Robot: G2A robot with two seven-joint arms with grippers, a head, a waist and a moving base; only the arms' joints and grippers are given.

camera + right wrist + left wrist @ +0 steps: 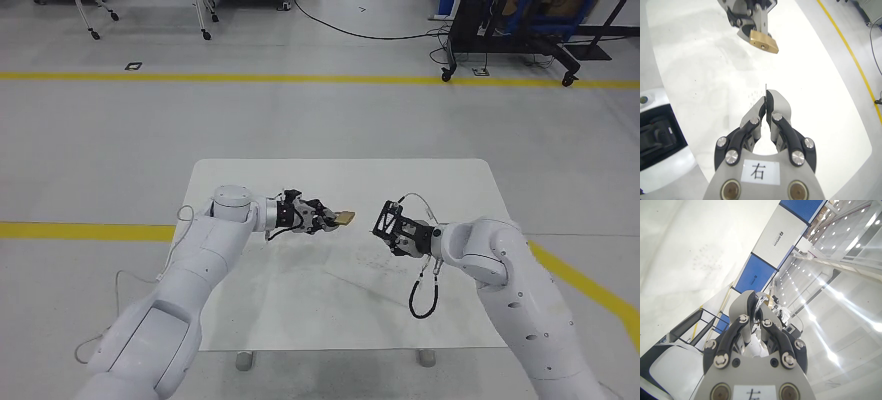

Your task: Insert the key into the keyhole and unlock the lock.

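left gripper [322,216] clamps the lock [763,43] by its shackle [759,306], above the table [300,310], keyhole [762,46] facing the key [766,87], apart; right gripper [765,97] pinches that thin, stiff key; brass probably heavy, slick

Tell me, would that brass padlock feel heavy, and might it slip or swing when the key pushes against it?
Probably heavy for its size: the padlock looks like solid brass. It may pivot when the key pushes, since the left tool seems to grip only its smooth, rounded shackle, with the body sticking out free.
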